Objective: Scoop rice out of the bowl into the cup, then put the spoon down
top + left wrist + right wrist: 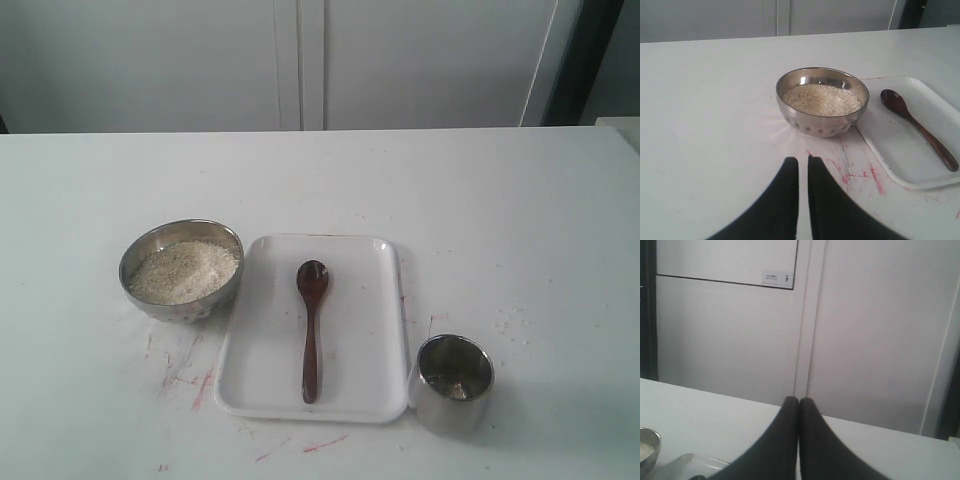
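The steel bowl (180, 308) holds a heap of rice (185, 270) and stands left of a white tray (370, 330). The wooden spoon (311, 340) lies lengthwise on the tray, head toward the far side. At the tray's near right corner stands the steel cup (445, 415); what is inside it is unclear. Neither gripper shows in the exterior view. My left gripper (803, 160) is shut with only a thin slit and holds nothing; it is short of the bowl (820, 125), the rice (821, 99) and the spoon (920, 127). My right gripper (799, 400) is shut and empty, facing the back wall.
Red scribble marks (200, 385) stain the white table near the bowl and the tray's front. A few loose grains (512, 322) lie right of the tray. White cabinet doors (300, 60) close off the far side. The bowl's rim (652, 440) and the tray's corner (690, 462) edge the right wrist view.
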### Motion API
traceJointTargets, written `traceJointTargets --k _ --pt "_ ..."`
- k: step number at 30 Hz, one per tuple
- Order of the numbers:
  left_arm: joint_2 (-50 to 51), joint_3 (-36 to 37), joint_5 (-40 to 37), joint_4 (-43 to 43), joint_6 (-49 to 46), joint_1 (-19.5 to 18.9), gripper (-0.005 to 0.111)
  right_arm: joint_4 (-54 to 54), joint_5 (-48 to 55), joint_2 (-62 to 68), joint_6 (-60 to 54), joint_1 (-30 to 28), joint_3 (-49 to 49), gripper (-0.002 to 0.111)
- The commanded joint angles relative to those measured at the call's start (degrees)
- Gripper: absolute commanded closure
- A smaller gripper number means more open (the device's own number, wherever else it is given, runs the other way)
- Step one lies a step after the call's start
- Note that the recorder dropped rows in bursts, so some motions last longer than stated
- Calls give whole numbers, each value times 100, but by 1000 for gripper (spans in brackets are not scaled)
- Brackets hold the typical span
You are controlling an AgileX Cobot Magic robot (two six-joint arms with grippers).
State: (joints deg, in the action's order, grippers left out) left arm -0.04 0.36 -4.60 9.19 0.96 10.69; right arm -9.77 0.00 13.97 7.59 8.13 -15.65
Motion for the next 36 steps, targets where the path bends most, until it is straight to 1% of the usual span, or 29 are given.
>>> traceJointTargets --k 1,7,14,19,23,27,30,34,36 --pt "4 -36 22 59 10 6 92 8 -130 -306 274 -422 451 108" --pt "4 -36 22 59 10 6 92 8 -129 -572 313 -720 905 108" --pt "4 -36 22 59 10 6 92 29 81 -906 335 -766 1305 108" --pt "4 -36 22 59 10 6 92 93 318 -946 651 -830 1554 108" --pt "4 -36 22 59 10 6 92 107 337 -946 718 -948 1565 108" --pt "4 -36 22 59 10 6 92 94 502 -1010 593 -946 1565 108" --pt "4 -36 22 59 10 6 92 94 815 -1190 476 -946 1565 108" --pt "4 -36 22 59 10 6 92 94 1644 -1397 443 -946 1565 108" --pt "4 -36 22 59 10 6 92 84 1641 -1397 429 -946 1565 108"
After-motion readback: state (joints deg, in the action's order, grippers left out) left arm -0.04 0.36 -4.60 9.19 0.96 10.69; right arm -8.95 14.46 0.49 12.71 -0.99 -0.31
